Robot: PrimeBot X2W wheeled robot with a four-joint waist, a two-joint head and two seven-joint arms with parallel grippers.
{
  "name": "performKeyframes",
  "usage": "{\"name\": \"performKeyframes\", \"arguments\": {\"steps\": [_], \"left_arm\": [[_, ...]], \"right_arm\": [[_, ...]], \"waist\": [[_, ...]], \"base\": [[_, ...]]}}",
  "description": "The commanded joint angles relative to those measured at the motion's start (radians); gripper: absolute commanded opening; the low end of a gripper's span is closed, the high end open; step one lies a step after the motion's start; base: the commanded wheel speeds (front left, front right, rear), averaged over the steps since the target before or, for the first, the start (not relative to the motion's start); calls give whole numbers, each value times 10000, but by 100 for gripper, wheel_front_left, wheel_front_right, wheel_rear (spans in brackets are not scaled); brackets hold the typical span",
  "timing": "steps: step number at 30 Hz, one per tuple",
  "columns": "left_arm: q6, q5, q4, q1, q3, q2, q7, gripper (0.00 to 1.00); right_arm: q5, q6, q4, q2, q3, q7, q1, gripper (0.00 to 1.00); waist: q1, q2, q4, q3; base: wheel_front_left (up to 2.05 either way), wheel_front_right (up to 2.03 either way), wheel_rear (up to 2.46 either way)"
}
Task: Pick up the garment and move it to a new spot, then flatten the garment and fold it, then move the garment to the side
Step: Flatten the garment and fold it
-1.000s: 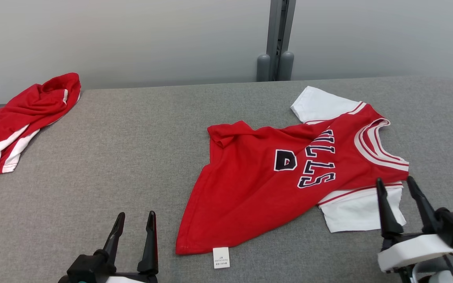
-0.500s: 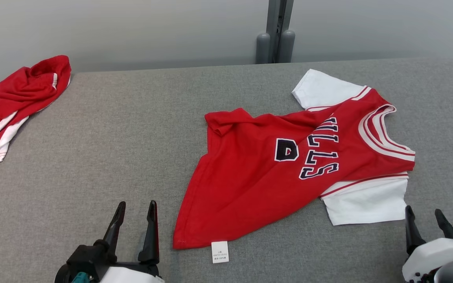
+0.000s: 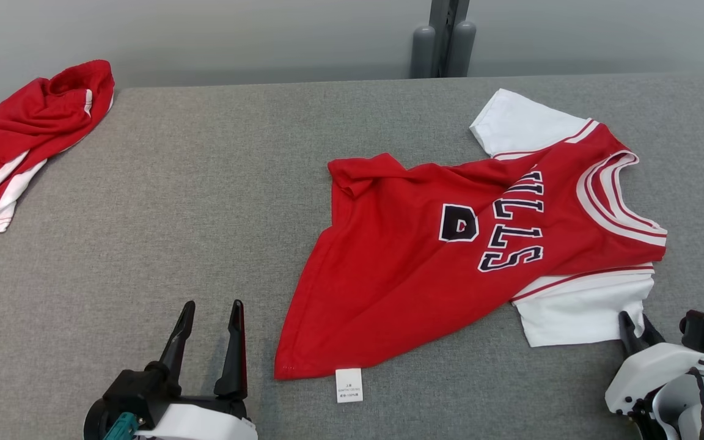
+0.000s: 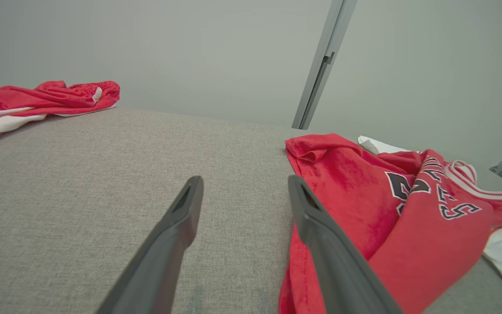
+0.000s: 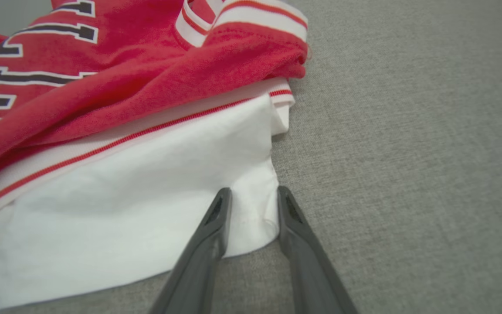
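The garment (image 3: 437, 269) is a red jersey with dark letters and white sleeves, lying face up and slightly rumpled on the grey table (image 3: 175, 195). A white label (image 3: 349, 385) sticks out at its near hem. My right gripper (image 3: 634, 318) is low at the near white sleeve (image 3: 578, 311). In the right wrist view the right gripper (image 5: 254, 190) is narrowly open, fingers astride the corner of the sleeve (image 5: 124, 209), the cloth creasing up between them. My left gripper (image 3: 212, 304) stands open just left of the hem. In the left wrist view the left gripper (image 4: 245, 181) is empty beside the jersey (image 4: 364, 205).
A second red garment with white stripes (image 3: 22, 134) lies bunched at the table's far left corner. A grey post (image 3: 443, 36) stands behind the far edge against the pale wall. Bare grey tabletop lies between the two garments.
The head camera has shifted. My right gripper has dropped lower and come in at the near sleeve's corner, its fingers closer together. The left gripper has stayed open in place.
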Motion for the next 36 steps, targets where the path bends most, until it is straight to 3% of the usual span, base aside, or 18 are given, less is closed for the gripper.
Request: {"name": "performKeyframes", "arguments": {"steps": [1,2,12,25,36], "left_arm": [[-5,12,16,-162,63,37,-20,100],[-7,19,15,-170,72,36,-20,100],[-67,73,-79,-56,103,36,-20,100],[-393,96,-103,517,-101,193,111,100],[-878,-691,-448,1321,-917,202,2394,100]], "right_arm": [[85,1,270,7,72,-24,9,20],[152,0,328,4,92,-76,-17,0],[856,0,-509,-182,106,-843,460,0],[1161,0,-3753,-135,-320,-237,2622,0],[1191,0,-4980,-22,-817,466,3408,0]], "waist": [[0,-1,-13,10],[0,-1,-27,16],[0,-1,-417,21],[0,-1,-718,142],[0,-1,-636,76]], "base": [[0,0,0],[0,0,0],[0,0,0],[0,0,0],[0,0,0]]}}
